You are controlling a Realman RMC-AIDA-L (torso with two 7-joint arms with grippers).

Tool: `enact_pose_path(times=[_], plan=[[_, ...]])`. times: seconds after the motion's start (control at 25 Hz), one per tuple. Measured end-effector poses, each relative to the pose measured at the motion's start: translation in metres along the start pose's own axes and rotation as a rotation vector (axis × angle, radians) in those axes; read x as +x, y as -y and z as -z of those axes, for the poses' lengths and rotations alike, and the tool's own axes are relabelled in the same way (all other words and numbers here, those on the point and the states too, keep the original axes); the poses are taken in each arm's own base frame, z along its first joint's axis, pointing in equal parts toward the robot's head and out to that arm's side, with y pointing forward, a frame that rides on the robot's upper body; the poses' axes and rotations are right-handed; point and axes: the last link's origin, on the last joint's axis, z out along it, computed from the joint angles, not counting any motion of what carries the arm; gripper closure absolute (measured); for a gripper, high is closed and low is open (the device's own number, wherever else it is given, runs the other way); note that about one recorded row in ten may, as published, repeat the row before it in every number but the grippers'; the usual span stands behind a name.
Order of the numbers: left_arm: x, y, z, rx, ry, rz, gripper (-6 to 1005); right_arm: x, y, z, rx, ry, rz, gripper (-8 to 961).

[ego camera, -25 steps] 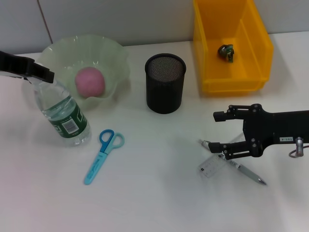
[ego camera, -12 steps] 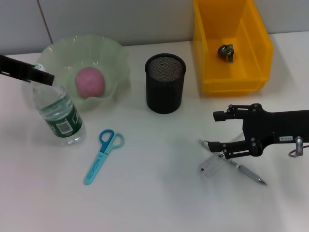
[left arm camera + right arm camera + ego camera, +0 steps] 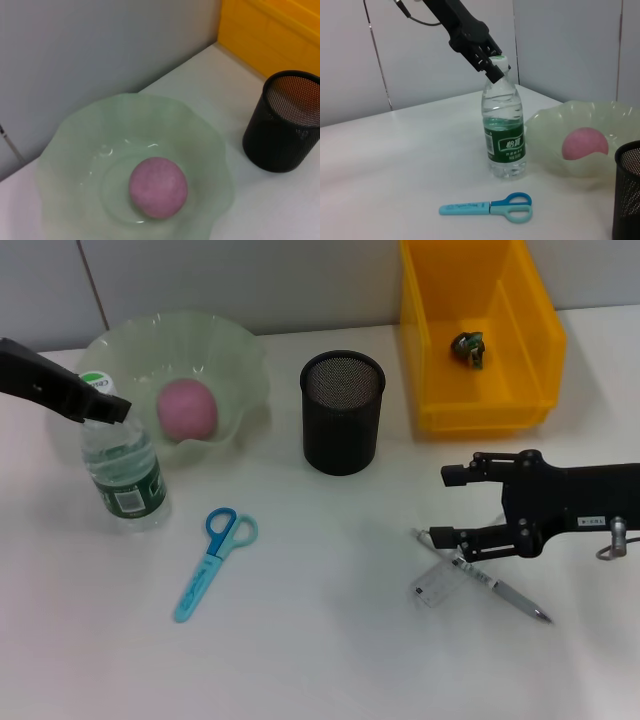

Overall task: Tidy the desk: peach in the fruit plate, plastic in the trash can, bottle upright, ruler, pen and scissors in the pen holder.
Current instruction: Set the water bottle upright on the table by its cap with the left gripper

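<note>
Lower right of the head view: the right gripper (image 3: 447,506) hangs with jaws spread just above the pen (image 3: 500,591) and a clear plastic scrap (image 3: 438,587) on the white desk (image 3: 330,640); the blue scissors (image 3: 212,562) lie lower left. Mid-left, the left gripper (image 3: 108,408) is clenched on the cap of the upright bottle (image 3: 122,465). Farther back stand the fruit plate (image 3: 240,365) holding the peach (image 3: 186,409), the black pen holder (image 3: 342,412), and the yellow trash can (image 3: 480,330) at upper right.

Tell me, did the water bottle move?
Yes. The water bottle tipped upright, its base ending farther from the scissors, with the left end effector at its cap.
</note>
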Motion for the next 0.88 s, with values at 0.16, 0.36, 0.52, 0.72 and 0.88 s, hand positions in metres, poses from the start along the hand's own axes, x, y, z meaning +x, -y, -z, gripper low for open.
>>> enact_pose_path(times=[0.16,0.36,0.52,0.72,0.88], plan=[[0.0011,-0.0018,0.0000,0.001,0.000,-0.016,552,-0.0004,0.0002,-0.0002,0.000,0.001,-0.004,125],[0.0017,-0.0032,0.0000,0.000,-0.002,-0.033,551,-0.0004,0.0006,0.0004,0.004,0.005,-0.007,125],[0.0012,-0.0041,-0.0017,-0.005,-0.001,-0.039,551,-0.0009,0.0011,0.0004,0.006,0.008,-0.008,125],[-0.0001,-0.0043,-0.0031,-0.011,0.006,-0.035,553,-0.0015,0.0013,0.0001,0.005,0.008,-0.007,125],[-0.0005,-0.0045,-0.0031,-0.012,0.008,-0.036,551,-0.0026,0.0011,-0.0001,0.000,0.010,-0.004,125]])
